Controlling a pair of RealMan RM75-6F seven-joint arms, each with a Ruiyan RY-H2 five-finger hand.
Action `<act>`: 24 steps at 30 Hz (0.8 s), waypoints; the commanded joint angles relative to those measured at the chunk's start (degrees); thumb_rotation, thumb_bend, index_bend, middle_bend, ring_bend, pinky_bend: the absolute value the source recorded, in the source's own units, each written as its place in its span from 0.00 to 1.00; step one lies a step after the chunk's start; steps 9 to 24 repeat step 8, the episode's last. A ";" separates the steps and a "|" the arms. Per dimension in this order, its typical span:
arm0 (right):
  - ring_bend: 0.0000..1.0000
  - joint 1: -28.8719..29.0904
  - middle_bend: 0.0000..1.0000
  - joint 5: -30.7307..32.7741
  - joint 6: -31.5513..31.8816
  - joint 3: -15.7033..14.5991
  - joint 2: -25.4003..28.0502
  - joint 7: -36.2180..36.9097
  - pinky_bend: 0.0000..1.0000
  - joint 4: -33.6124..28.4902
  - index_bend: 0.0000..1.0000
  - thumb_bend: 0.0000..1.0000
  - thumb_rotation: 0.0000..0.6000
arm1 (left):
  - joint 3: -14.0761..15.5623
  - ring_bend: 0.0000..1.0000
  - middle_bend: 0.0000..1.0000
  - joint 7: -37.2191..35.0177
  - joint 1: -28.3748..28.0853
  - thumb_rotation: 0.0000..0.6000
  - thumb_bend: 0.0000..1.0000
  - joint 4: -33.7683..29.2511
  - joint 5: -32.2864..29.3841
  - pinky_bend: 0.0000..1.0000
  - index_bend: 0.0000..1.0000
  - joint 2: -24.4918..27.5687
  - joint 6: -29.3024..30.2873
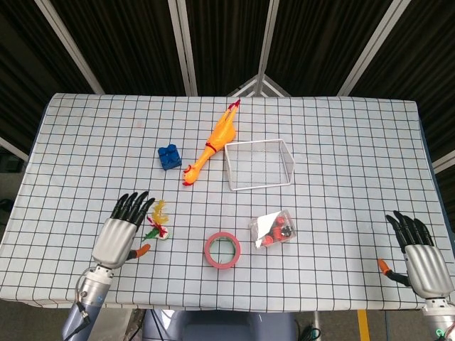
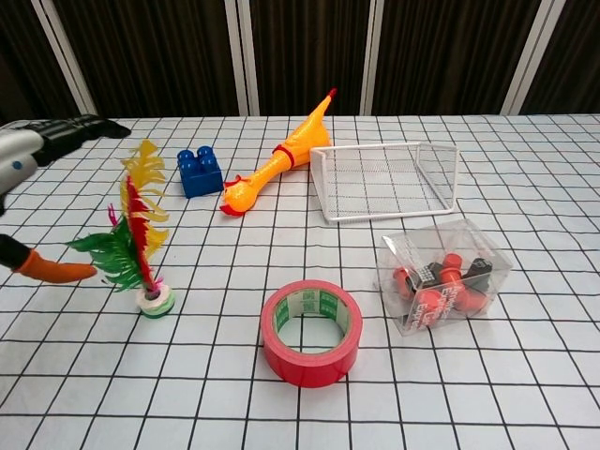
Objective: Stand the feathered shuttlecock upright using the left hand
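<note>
The feathered shuttlecock [image 2: 139, 234] stands upright on its round white and green base, with yellow, red and green feathers pointing up; from above the shuttlecock [image 1: 157, 221] looks small. My left hand [image 1: 119, 231] is just to its left, fingers spread and apart from it, holding nothing. In the chest view my left hand [image 2: 33, 147] shows at the left edge, its orange thumb tip low near the feathers without touching them. My right hand [image 1: 419, 256] is held open above the table's near right edge.
A roll of red tape [image 2: 311, 331] lies right of the shuttlecock. A clear box of red parts [image 2: 443, 275], a white wire basket [image 2: 386, 179], a rubber chicken [image 2: 275, 164] and a blue brick [image 2: 198, 171] are farther back and right.
</note>
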 commanded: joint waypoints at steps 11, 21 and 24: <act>0.00 0.06 0.00 0.08 -0.28 -0.05 -0.08 -0.14 0.00 -0.25 0.00 0.34 1.00 | 6.40 0.00 0.00 -9.78 8.65 1.00 0.18 3.43 3.90 0.00 0.01 15.26 9.33; 0.00 0.06 0.00 0.08 -0.28 -0.05 -0.08 -0.14 0.00 -0.25 0.00 0.34 1.00 | 6.40 0.00 0.00 -9.78 8.65 1.00 0.18 3.43 3.90 0.00 0.01 15.26 9.33; 0.00 0.06 0.00 0.08 -0.28 -0.05 -0.08 -0.14 0.00 -0.25 0.00 0.34 1.00 | 6.40 0.00 0.00 -9.78 8.65 1.00 0.18 3.43 3.90 0.00 0.01 15.26 9.33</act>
